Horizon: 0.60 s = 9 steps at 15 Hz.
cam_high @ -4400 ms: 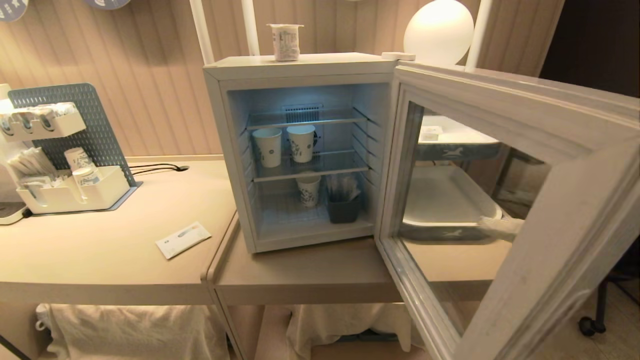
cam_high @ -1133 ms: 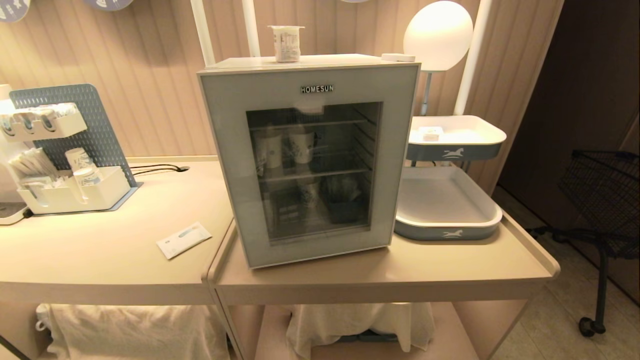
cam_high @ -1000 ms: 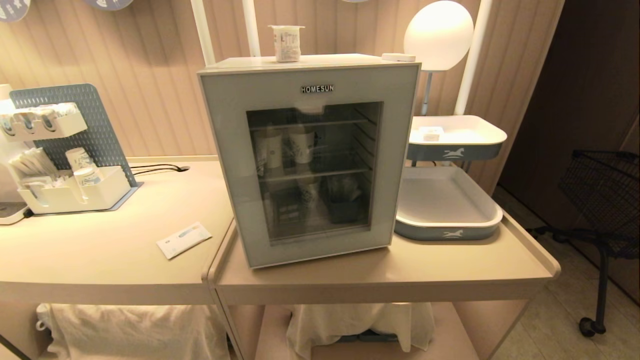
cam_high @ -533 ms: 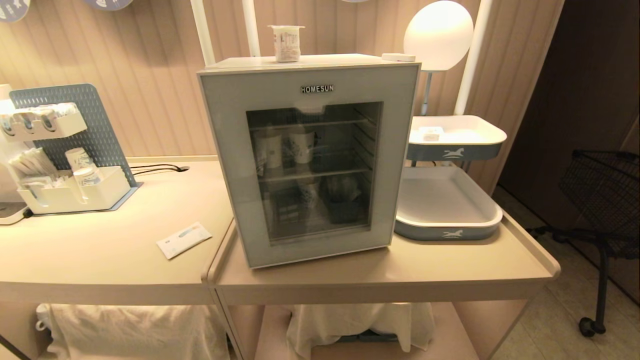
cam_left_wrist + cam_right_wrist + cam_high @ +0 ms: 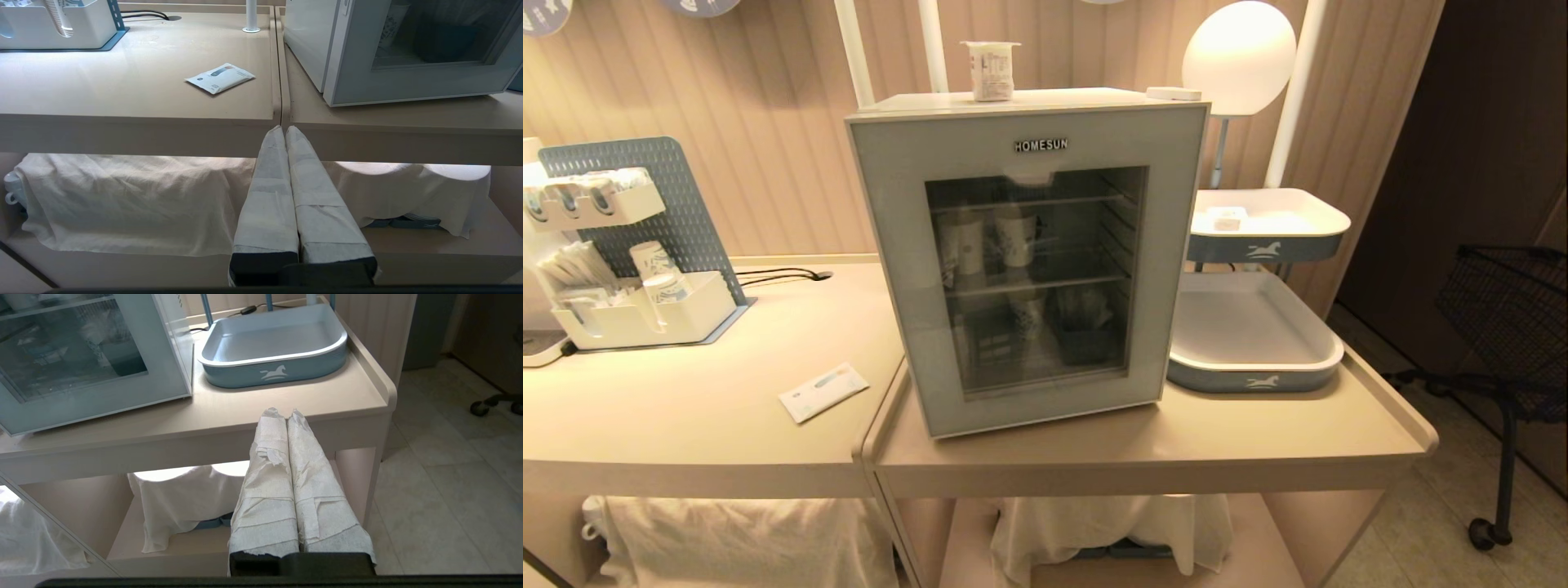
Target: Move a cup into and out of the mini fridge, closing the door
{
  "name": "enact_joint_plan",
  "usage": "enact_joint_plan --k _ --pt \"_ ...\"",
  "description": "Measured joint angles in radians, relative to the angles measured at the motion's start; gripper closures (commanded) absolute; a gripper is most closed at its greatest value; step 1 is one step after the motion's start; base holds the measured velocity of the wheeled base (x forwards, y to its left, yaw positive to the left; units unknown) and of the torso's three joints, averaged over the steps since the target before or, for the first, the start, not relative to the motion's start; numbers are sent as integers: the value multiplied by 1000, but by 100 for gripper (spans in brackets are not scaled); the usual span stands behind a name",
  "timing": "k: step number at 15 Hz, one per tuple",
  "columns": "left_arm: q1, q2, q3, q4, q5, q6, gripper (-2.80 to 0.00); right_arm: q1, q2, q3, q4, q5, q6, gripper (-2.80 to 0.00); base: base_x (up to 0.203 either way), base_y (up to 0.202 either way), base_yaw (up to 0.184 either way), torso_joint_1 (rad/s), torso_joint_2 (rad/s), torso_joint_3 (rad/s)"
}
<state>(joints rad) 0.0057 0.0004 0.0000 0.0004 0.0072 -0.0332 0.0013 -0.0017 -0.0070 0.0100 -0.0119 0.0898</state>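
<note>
Door [image 5: 1027, 261] swung closed; cup [image 5: 990, 70] (atop fridge) far from fingers [image 5: 271, 457].

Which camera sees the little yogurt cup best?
The head view: the cup stands in plain sight on top of the fridge. Both wrist views sit low and catch only the fridge's lower part, so they show no cup.

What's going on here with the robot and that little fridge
Nothing is being handled right now. The mini fridge sits on the counter with its door shut, and the cup stands on top of it. Paper cups show behind the glass. The left gripper and right gripper are both shut and empty, held low in front of the counter's edge.
</note>
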Motion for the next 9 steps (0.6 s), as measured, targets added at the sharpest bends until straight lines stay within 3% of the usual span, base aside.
enact_joint_plan --k 9 --pt "0 0 0 0 0 0 0 0 0 -1 -1 -1 5 0 0 0 0 0 0 0"
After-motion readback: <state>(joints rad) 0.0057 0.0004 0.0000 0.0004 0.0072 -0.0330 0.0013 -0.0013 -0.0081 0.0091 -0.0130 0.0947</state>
